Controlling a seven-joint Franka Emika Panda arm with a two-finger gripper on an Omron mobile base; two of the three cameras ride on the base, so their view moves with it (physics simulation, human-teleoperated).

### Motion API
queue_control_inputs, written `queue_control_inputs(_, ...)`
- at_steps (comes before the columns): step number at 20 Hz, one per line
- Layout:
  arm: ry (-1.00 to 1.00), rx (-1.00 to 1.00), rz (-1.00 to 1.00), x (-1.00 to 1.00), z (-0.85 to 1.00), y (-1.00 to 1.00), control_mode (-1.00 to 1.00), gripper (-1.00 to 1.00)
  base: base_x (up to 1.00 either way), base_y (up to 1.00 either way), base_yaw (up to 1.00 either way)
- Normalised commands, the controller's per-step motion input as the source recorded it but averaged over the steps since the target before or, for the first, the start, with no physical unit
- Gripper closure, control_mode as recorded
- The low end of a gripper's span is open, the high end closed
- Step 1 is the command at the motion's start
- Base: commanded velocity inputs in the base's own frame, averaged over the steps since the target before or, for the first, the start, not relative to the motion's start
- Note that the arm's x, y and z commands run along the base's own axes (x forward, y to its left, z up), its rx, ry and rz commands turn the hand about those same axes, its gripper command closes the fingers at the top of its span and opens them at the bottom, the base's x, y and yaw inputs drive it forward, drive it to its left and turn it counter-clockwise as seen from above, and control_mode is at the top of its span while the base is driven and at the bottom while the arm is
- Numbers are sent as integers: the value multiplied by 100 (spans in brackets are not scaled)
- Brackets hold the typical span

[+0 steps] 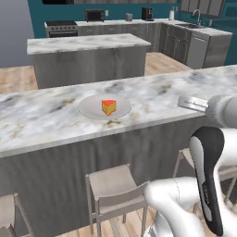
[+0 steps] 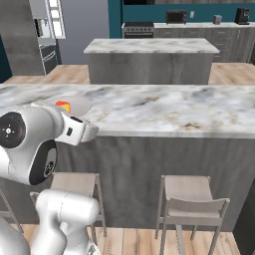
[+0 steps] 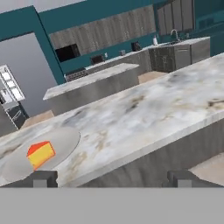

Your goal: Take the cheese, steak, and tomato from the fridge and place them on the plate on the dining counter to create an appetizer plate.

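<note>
An orange-yellow cheese (image 1: pixel 109 107) wedge rests on the round white plate (image 1: pixel 90 107), which lies on the marble dining counter (image 1: pixel 46 120). In the hand view the cheese (image 3: pixel 40 154) and the plate (image 3: pixel 65 140) are at the lower left. My gripper (image 3: pixel 113 179) is open with nothing between its fingers. It hovers at the counter's near edge, right of the plate (image 2: pixel 79 103) and apart from it, as the gripper (image 1: pixel 183 102) shows in the left base view. The fridge (image 2: pixel 50 22) stands open far off at the left. The steak and the tomato are out of view.
Pale stools (image 1: pixel 113 185) (image 2: pixel 191 196) stand under the counter's near side. Behind the counter is a shorter marble island (image 1: pixel 88 44). Grey cabinets with a stove (image 1: pixel 61 28), a microwave and a sink (image 1: pixel 196 25) line the teal back wall.
</note>
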Motion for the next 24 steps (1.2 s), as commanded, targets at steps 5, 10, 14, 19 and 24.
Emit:
queue_control_inputs(5,0,0,0,0,0,0,100,-100,-30,-87,-22)
queue_control_inputs(10,0,0,0,0,0,0,100,-100,-35,-100,-20)
queue_control_inputs(14,0,0,0,0,0,0,100,-100,-5,-100,-18)
queue_control_inputs(19,0,0,0,0,0,0,100,-100,-20,-100,-15)
queue_control_inputs(24,0,0,0,0,0,0,100,-100,-17,-100,-17)
